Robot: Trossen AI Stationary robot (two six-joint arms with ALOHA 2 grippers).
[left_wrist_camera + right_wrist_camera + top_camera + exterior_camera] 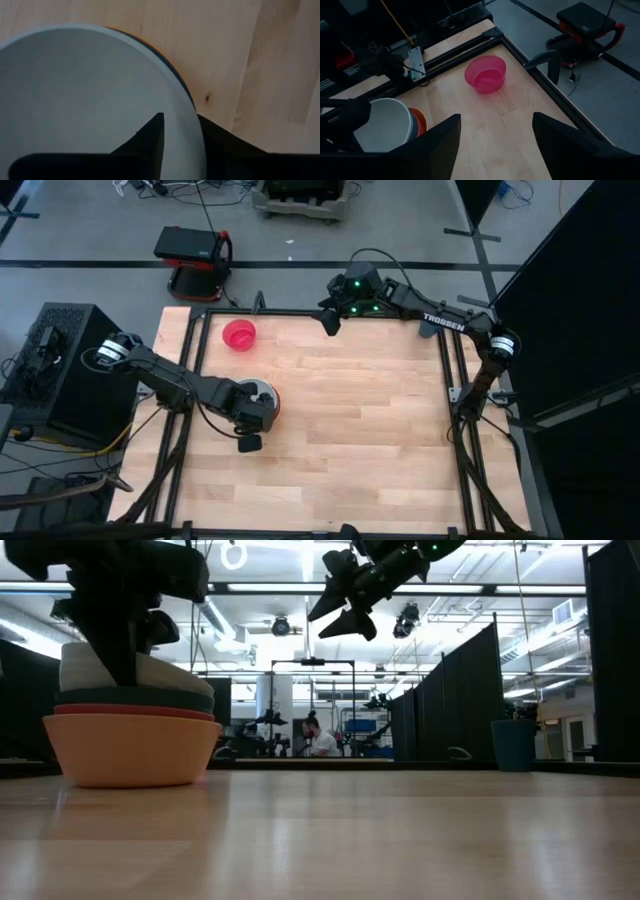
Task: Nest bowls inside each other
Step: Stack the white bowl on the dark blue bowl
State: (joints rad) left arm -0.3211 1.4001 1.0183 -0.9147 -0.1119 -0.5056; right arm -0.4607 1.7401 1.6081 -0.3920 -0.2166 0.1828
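Note:
A stack of bowls (130,745) stands on the table's left part: orange at the bottom, then red, teal, and a pale white bowl (75,90) on top, its left side higher in the low view. My left gripper (182,120) points down over the stack (264,392), open a little, with one finger inside the white bowl and one outside its rim. A pink bowl (239,335) rests upright on its base near the far left corner, also seen in the right wrist view (485,74). My right gripper (330,320) hangs open, high above the far edge. My left gripper comes from above, pointing down, with the white bowl's rim (196,131) between its fingers. The inner finger (150,135) stands a little apart from the rim. Whether the outer finger (225,142) touches the rim, I cannot tell. The bowl rests on the stack.
Bare wood stretches across the table's middle and right (380,420). Black frame rails (450,380) run along the edges. A red and black device (195,255) sits on the floor beyond the far left corner. A person (318,740) sits far off in the room.

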